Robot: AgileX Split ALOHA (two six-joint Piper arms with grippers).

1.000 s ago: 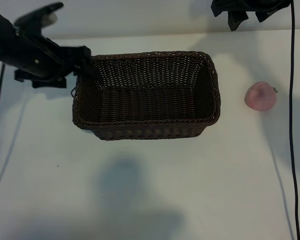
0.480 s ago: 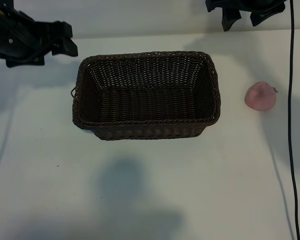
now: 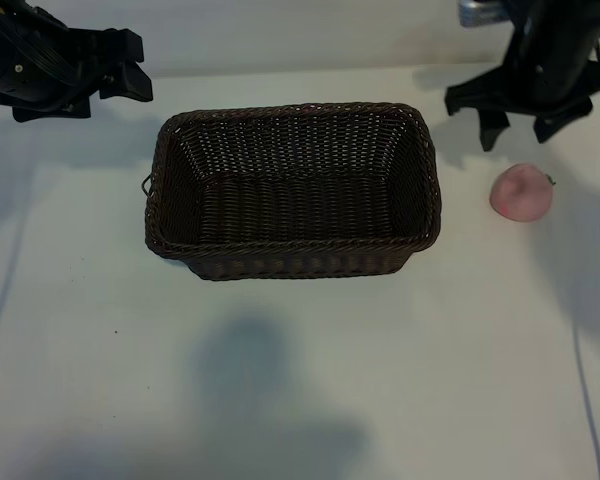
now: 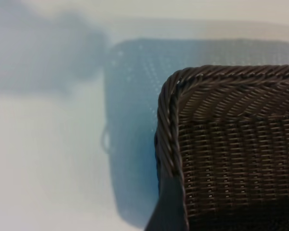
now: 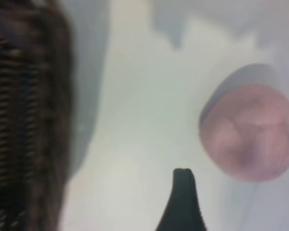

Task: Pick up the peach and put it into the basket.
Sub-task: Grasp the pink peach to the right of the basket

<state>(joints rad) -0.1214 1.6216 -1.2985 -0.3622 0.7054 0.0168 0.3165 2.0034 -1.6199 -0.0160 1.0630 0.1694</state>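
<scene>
the peach (image 3: 521, 192), small, round, matte pink with a tiny dark stem at its side, sits on the white surface well to the right of the basket (image 3: 292, 246), apart from it. the basket is dark brown woven wicker, rectangular with rounded corners and a braided rim, upright and seemingly empty inside.
</scene>
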